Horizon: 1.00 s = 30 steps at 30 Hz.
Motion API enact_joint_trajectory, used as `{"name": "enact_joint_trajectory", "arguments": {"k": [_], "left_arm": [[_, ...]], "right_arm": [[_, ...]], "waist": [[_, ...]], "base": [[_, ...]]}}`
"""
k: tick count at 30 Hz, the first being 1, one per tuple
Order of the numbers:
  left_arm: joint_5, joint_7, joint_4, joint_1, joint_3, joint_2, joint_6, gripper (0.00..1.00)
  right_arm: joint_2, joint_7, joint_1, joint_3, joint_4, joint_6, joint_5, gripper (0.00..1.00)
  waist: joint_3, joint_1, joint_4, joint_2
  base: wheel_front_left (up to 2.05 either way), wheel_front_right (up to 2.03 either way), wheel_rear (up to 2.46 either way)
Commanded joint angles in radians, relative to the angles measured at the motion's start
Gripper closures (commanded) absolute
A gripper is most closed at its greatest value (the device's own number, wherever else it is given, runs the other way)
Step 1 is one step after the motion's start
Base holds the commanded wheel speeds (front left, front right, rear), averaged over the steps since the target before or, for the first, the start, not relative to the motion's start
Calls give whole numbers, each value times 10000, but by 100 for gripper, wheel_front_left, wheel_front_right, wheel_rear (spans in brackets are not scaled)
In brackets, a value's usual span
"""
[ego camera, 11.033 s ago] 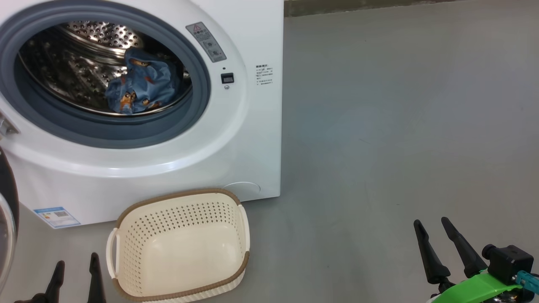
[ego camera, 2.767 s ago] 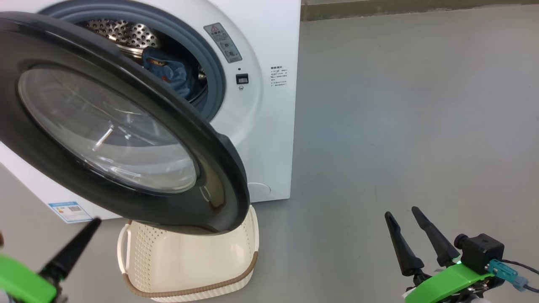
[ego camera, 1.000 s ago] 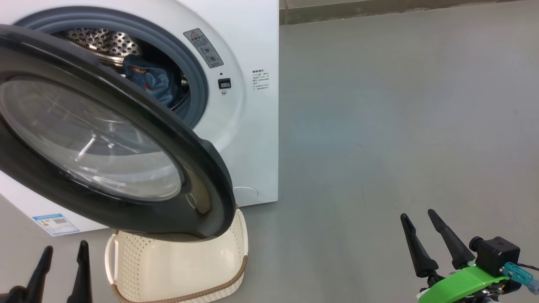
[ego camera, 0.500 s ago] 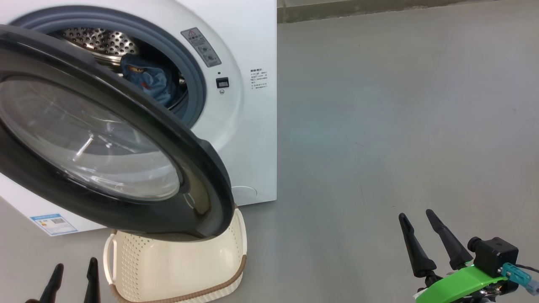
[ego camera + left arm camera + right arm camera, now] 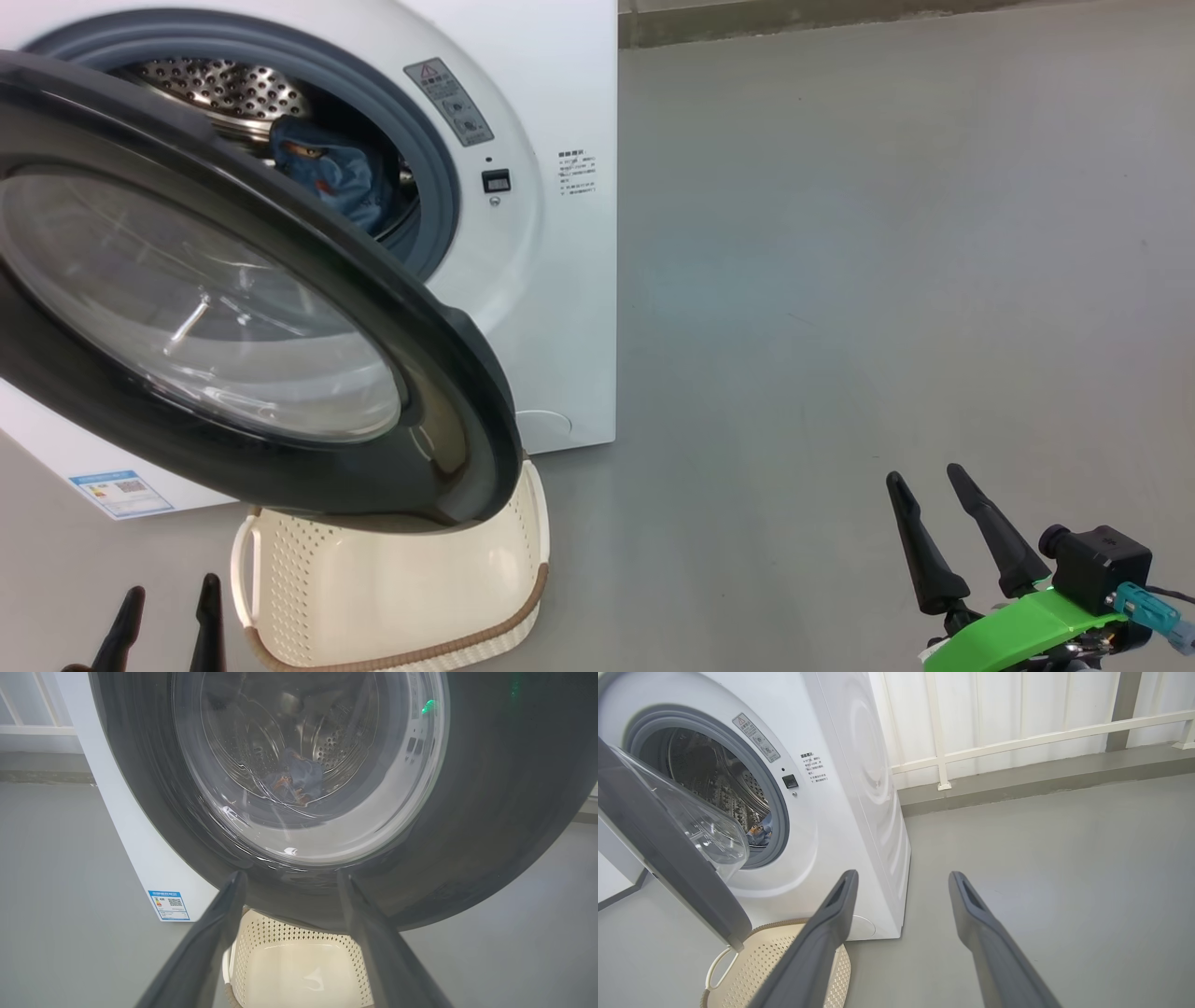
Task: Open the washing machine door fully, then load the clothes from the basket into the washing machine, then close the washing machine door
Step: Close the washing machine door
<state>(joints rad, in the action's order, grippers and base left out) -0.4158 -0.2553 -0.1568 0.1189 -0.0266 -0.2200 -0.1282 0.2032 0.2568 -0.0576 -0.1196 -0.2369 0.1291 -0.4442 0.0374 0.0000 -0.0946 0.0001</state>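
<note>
Head view: nearest me, my left pincer and right pincer are both released, grasping nothing, in front of the washing machine door. Under the door's lower edge sits the basket. Behind the partly open door, the clothes lie in the washing machine drum, perhaps both bundles.

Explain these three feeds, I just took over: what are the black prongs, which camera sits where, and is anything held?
The prongs are the robot's two grippers. The head camera looks down at the floor: left gripper lower left, right gripper lower right, both open, holding nothing. The other two cameras sit on the wrists, each looking along its own gripper. Ahead stands the washing machine, its door partly open and hanging over the basket, whose visible part is empty. Blue clothes lie in the drum.
</note>
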Motion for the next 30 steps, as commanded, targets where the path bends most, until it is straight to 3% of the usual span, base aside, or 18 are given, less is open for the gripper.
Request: {"name": "enact_joint_trajectory", "arguments": {"k": [1, 6, 7, 8, 9, 10, 11, 21, 30], "left_arm": [[50, -64, 191, -337, -346, -228, -25, 0], [94, -64, 179, -380, -391, -153, -25, 0], [97, -64, 177, -382, -399, -133, -25, 0], [96, -64, 176, -379, -396, -112, -25, 0], [98, -64, 163, -382, -368, -94, -25, 0], [100, -64, 144, -395, -338, -76, -25, 0], [96, -64, 124, -412, -321, -56, -25, 0], [94, -64, -18, -541, -201, 148, -25, 0], [83, -64, 164, -544, -238, 291, -25, 0]], "right_arm": [[117, 49, -10, -201, 260, 16, -34, 0], [54, 49, -50, -251, 185, 16, -38, 0], [28, 49, -71, -271, 163, 16, -44, 16], [-1, 49, -99, -280, 142, 16, -49, 56], [-31, 49, -125, -273, 128, 16, -56, 67], [-65, 49, -157, -280, 125, 16, -69, 89], [-100, 49, -200, -297, 133, 16, -82, 100], [-592, 49, -1408, -574, 774, 16, -371, 100], [-990, 49, -2745, -1645, 2805, 16, -808, 100]], "waist": [[0, 0, 7, -1], [0, 0, 95, -1], [-3, 0, 122, -1], [-3, 0, 154, -1], [-7, 0, 210, -1], [-7, 0, 274, -1], [-8, 0, 335, -1], [-87, 0, 951, -1], [-223, 0, 1514, -1]], "base": [[0, 0, 0], [0, 0, 0], [0, 0, 0], [0, 0, 0], [0, 0, 0], [0, 0, 0], [0, 0, 0], [0, 0, 0], [0, 0, 0]]}}
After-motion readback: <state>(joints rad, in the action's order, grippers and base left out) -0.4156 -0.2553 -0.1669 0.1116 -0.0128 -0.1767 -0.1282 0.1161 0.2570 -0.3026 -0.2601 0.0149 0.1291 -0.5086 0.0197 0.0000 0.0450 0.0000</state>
